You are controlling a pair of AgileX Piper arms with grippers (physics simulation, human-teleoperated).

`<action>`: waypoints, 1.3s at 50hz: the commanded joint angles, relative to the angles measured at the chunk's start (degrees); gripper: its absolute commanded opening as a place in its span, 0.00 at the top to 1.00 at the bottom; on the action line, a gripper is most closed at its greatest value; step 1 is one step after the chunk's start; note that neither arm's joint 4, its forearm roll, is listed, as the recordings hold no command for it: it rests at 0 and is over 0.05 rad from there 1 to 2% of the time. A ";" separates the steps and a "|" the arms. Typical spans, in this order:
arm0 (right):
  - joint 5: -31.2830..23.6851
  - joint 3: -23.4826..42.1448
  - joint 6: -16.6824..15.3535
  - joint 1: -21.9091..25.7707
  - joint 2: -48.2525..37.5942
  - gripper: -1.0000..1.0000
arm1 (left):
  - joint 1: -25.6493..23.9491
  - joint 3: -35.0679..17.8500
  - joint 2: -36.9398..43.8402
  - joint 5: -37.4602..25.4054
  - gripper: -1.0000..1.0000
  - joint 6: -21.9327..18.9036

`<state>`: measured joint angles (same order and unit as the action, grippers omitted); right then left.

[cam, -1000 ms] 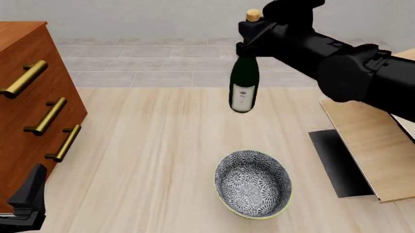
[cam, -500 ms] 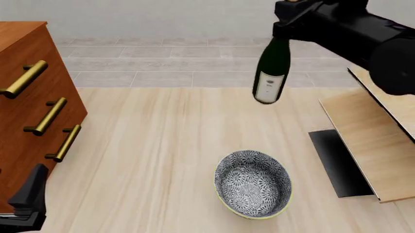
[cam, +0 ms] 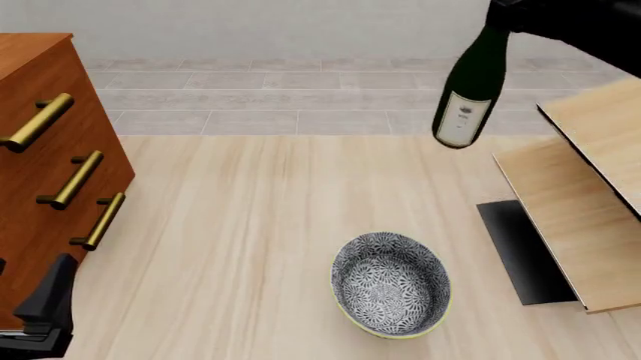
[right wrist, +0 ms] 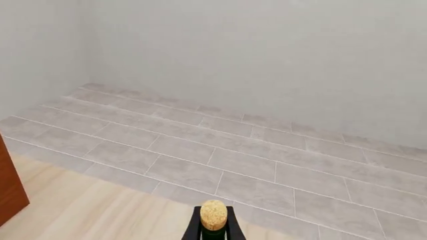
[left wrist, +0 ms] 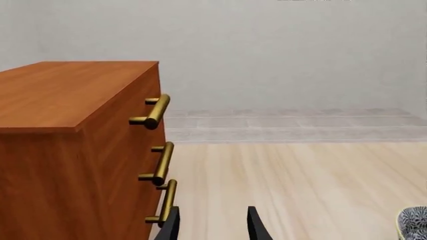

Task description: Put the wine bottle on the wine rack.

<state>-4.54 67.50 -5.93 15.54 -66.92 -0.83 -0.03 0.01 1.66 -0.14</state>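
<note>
Both fingers [right wrist: 194, 227] around wine bottle [cam: 469, 86] neck

Bright, even, shadowless simulator light; every view sharp, free of glare.

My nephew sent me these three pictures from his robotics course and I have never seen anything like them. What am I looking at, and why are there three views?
These are computer-rendered pictures of two robot arms at a wooden table, steered by a person. The wide picture comes from a fixed camera above and behind the arms. The other two come from small cameras mounted just behind each arm's gripper.

In the wide view, the right arm enters at the top right, hanging a green wine bottle by its neck, tilted, in the air above the table. The right wrist camera shows the right gripper closed around the neck, just below the cork. The left gripper sits low beside a reddish-brown drawer cabinet, its fingers apart and holding nothing.

On the table are a patterned bowl and, at the right edge, a pale wooden wine rack, where the bottle should go.
</note>
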 commanded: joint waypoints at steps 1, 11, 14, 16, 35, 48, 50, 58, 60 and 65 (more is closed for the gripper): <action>-3.27 1.81 1.59 -3.84 3.43 1.00 | -0.40 -0.02 0.00 0.20 0.00 0.18; -7.05 4.24 3.21 -7.02 5.99 1.00 | -0.76 -0.28 0.01 0.46 0.00 0.17; -8.18 4.64 3.23 -8.11 7.17 1.00 | -0.94 -0.41 0.01 0.48 0.00 0.37; -8.42 4.59 3.36 -8.38 7.47 1.00 | -1.04 -0.41 0.01 0.46 0.00 0.27; -14.99 5.88 5.64 -14.46 12.18 1.00 | -1.82 -0.34 0.00 0.73 0.00 0.77; -18.01 6.94 7.58 -17.72 13.59 1.00 | -2.23 -0.15 0.00 0.93 0.00 0.85; -18.40 6.93 8.03 -18.30 13.77 1.00 | -2.13 -0.07 0.00 0.94 0.00 0.95; -19.63 7.22 9.14 -20.36 14.42 1.00 | -2.37 -0.04 0.00 0.90 0.00 0.88; -19.83 7.25 9.54 -21.00 14.59 1.00 | -2.46 -0.03 0.00 0.89 0.00 1.09; -20.38 7.36 10.41 -22.39 14.79 1.00 | -2.46 -0.01 0.00 0.76 0.00 1.16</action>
<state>-23.68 73.97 2.47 -4.25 -53.04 -3.10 -0.10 0.02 2.50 0.88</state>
